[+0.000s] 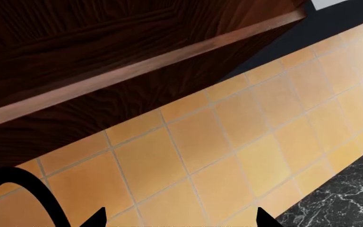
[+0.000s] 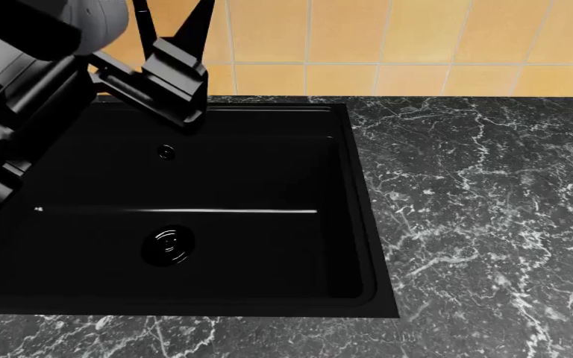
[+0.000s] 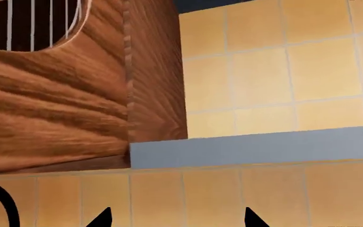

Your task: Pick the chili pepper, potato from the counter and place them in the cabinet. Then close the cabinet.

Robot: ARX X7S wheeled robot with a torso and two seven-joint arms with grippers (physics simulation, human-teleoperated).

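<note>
Neither pepper nor potato shows anywhere. Left gripper (image 1: 180,218) is spread and empty, raised near the glossy orange tiles (image 1: 226,142), with veined marble bench (image 2: 476,209) and shiny sink (image 2: 167,216) below. Right gripper (image 3: 176,218) is spread too, wood-grain cabinet (image 3: 62,109) beyond. Risk, I'd say: clipping the cabinet while searching blind.

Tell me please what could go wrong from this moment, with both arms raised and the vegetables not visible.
1. The left gripper points at the tiled wall just below the dark wood cabinet; a further lift might strike its edge.
2. The right gripper also faces a wood cabinet and a grey ledge, so it might bump them.
3. No view shows pepper or potato, only the sink and counter, so reaching would be blind.
</note>
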